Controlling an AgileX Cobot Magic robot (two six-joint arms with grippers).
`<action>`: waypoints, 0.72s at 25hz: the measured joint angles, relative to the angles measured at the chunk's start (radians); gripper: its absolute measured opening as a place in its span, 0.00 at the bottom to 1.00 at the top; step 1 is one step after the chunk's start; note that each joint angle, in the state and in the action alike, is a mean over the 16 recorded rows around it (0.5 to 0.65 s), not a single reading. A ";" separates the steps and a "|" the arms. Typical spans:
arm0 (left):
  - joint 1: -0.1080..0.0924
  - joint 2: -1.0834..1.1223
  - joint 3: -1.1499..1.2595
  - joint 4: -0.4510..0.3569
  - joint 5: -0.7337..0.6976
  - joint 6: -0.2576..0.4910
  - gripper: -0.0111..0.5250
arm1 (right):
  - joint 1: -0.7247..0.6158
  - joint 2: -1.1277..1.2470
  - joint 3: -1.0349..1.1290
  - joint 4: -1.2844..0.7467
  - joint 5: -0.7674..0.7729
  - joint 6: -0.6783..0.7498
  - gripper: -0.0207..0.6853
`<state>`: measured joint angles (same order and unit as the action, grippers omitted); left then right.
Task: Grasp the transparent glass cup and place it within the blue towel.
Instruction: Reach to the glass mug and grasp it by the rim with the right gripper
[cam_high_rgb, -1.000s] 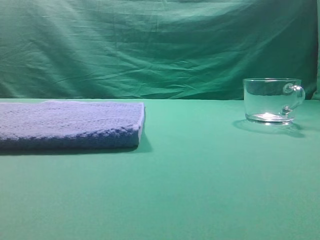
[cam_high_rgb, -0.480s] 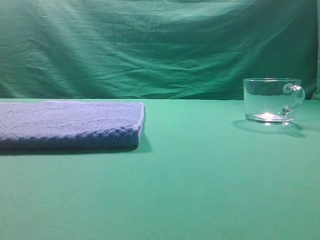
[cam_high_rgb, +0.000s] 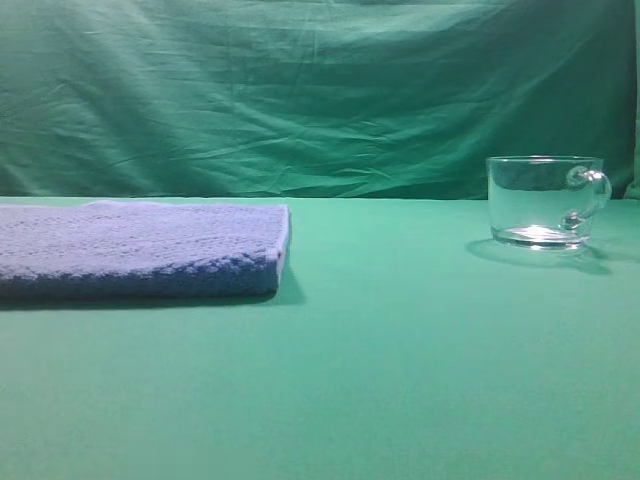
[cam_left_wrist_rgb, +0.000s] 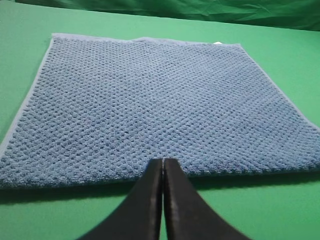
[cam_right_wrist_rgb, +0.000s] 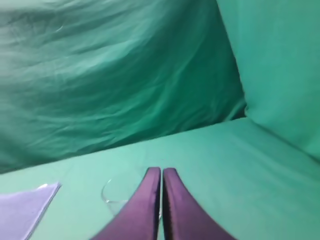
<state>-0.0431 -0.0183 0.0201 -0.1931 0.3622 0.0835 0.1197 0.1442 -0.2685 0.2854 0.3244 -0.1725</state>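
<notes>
The transparent glass cup stands upright at the right of the green table, its loop handle pointing right. It shows faintly in the right wrist view, partly hidden behind my right gripper, which is shut and empty above it. The blue towel lies flat at the left of the table. In the left wrist view the towel fills most of the frame, and my left gripper is shut and empty at its near edge. Neither gripper shows in the exterior view.
A green cloth hangs as a backdrop behind the table. The green tabletop stretches between towel and cup. A corner of the towel shows at the lower left of the right wrist view.
</notes>
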 joint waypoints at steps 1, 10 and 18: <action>0.000 0.000 0.000 0.000 0.000 0.000 0.02 | 0.007 0.030 -0.031 0.001 0.026 -0.012 0.03; 0.000 0.000 0.000 0.000 0.000 0.000 0.02 | 0.026 0.410 -0.268 0.007 0.181 -0.051 0.03; 0.000 0.000 0.000 0.000 0.000 0.000 0.02 | 0.026 0.789 -0.465 0.010 0.295 -0.056 0.05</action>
<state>-0.0431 -0.0183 0.0201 -0.1931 0.3622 0.0835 0.1454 0.9331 -0.7335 0.2952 0.6190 -0.2286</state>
